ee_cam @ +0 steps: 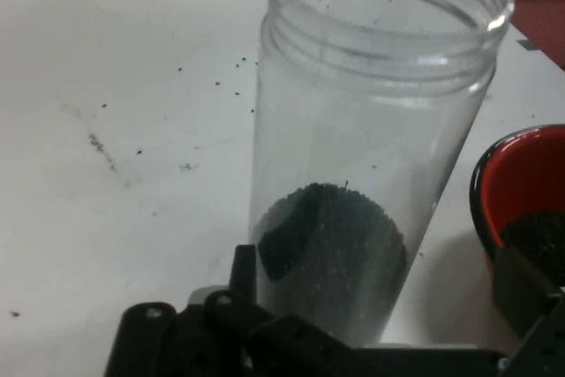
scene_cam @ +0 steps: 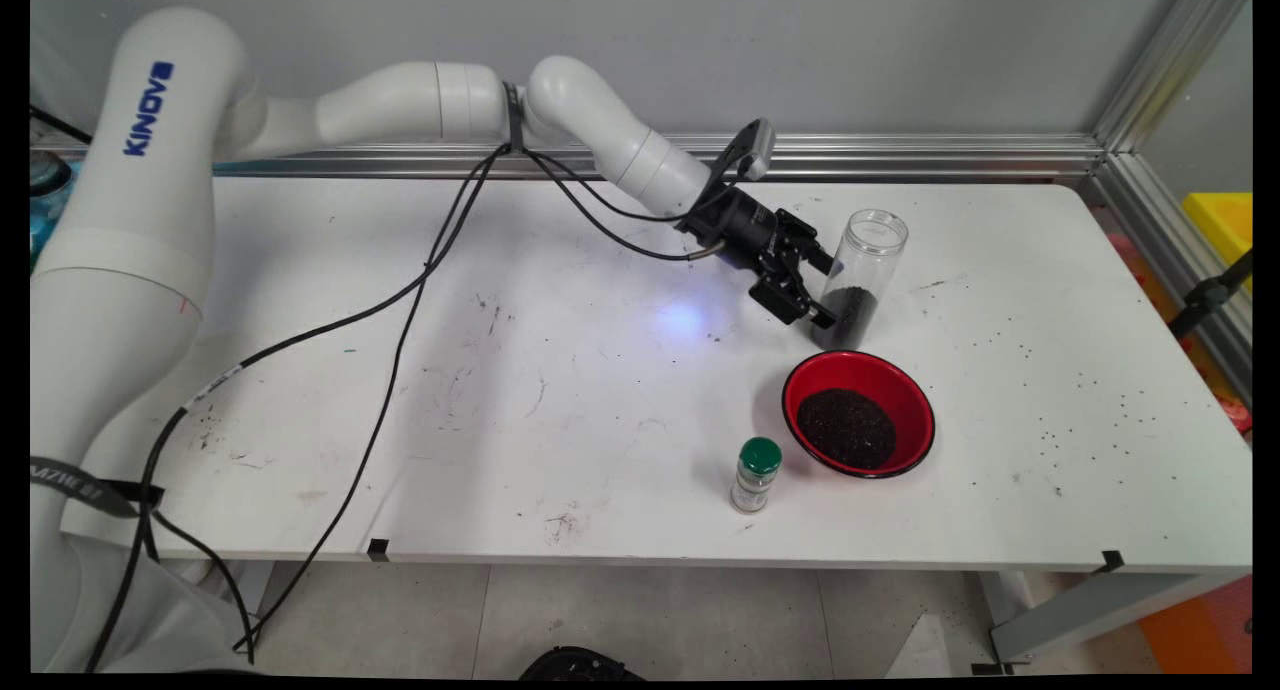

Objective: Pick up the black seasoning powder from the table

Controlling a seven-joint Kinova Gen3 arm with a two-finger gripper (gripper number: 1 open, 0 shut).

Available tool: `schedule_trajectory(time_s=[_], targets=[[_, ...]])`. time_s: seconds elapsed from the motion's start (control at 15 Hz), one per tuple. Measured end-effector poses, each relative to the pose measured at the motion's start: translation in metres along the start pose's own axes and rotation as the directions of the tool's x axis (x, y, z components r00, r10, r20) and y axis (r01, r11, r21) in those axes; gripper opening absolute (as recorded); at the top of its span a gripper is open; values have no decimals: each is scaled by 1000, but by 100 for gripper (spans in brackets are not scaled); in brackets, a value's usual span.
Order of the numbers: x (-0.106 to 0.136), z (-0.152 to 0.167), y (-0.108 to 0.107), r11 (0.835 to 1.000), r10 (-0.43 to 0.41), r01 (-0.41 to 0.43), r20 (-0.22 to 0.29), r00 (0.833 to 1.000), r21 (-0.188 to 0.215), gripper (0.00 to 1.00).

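Open low around a clear jar (scene_cam: 860, 275), the black claw (scene_cam: 822, 292) comes in from the left with one finger on each side of the jar's lower part, where a heap of dark grains sits; in the hand view the jar (ee_cam: 371, 156) fills the space between the fingers, and they are open, not closed against its wall. The jar stands open-mouthed, leaning slightly, on the white table (scene_cam: 500, 390), toward the back right.

Left to right along the near side: a small bottle with a green cap (scene_cam: 757, 473) stands upright, and just beside it to the right is a red bowl (scene_cam: 858, 412) holding more of the same dark grains. The bowl sits in front of the jar, close but apart from it. Loose grains are scattered over the table's right part.

The jar looks like smooth, thin plastic, round and threaded at the neck, so a low grip on its slick wall could let it slip or swing, and with no lid any tilt would spill grains. The bowl is glossy with a dark rim; it looks light enough to be nudged if the jar's base clips it.
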Motion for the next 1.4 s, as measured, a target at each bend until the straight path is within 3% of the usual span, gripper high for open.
schedule_trajectory(time_s=[0.67, 1.4], targets=[[-20, 22, -13, 999, 29, -29, 5, 1000, -12, 100], [-29, 40, -23, 1000, -22, 22, 3, 1000, -4, 100]])
